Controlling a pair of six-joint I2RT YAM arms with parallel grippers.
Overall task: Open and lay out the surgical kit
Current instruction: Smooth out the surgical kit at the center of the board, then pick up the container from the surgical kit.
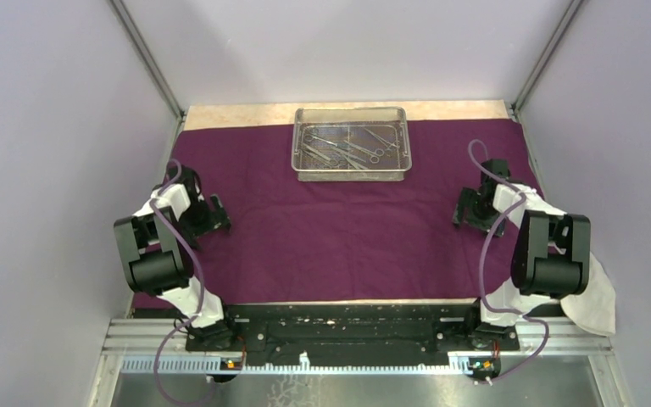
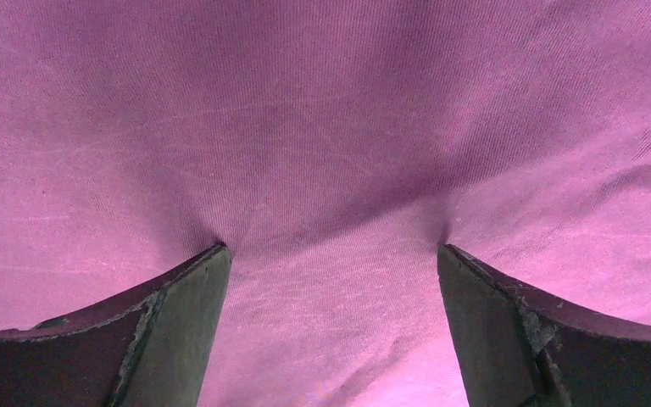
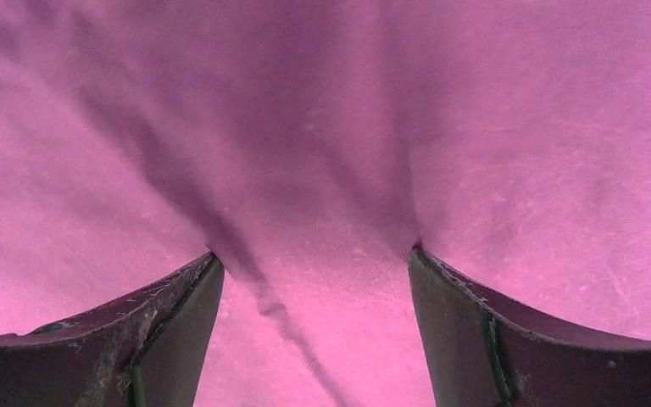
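The dark purple cloth wrap [image 1: 339,229] lies spread flat over most of the table. The silver wire-mesh tray [image 1: 350,172] stands on its far middle part and holds several steel scissor-like instruments [image 1: 347,148]. My left gripper [image 1: 212,216] is open, fingertips pressed down on the cloth near its left edge; the left wrist view shows cloth [image 2: 331,170] between the spread fingers [image 2: 178,331]. My right gripper [image 1: 468,212] is open, tips down on the cloth near its right edge; the right wrist view shows cloth [image 3: 322,153] with a dark crease between the fingers [image 3: 458,331].
A white cloth [image 1: 593,301] lies beside the right arm at the table's right edge. A strip of bare light tabletop [image 1: 237,116] shows behind the wrap. Pale grey walls close in the left, right and back sides. The arm bases sit on a black rail [image 1: 347,326] at the near edge.
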